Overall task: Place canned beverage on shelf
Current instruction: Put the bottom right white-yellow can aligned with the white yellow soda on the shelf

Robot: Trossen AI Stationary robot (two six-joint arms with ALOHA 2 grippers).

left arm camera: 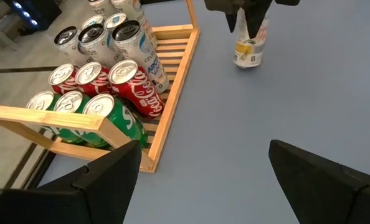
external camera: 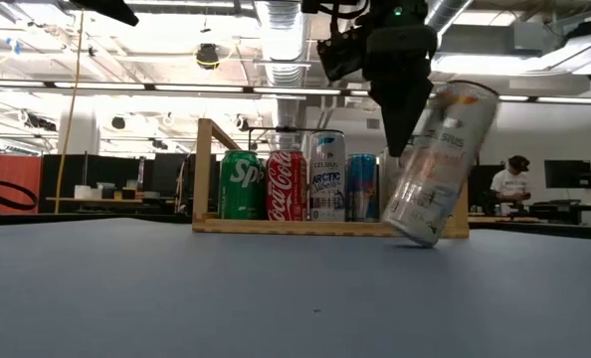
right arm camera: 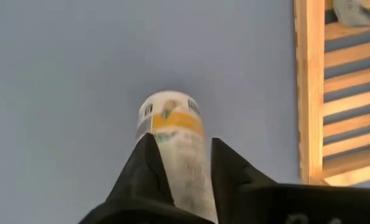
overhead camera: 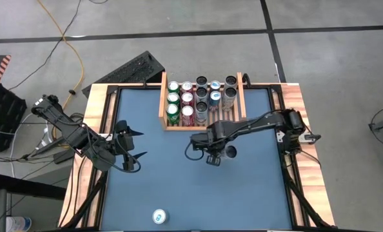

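A tall slim white can stands tilted on the blue table, in front of the light-wood shelf. My right gripper comes down on it from above and is shut on it. In the shelf, several cans stand upright in rows. At the table's left, my left gripper hangs open above the table with nothing between its fingers. My right gripper has the can's upper body between its two fingers, which point down from above. The can leans over, its top toward the table's right. Its lower rim rests on the table.
Another can stands alone near the table's front edge. Black rails edge the blue table top. The shelf's right columns hold fewer cans than its left ones. A person sits in the room beyond the table.
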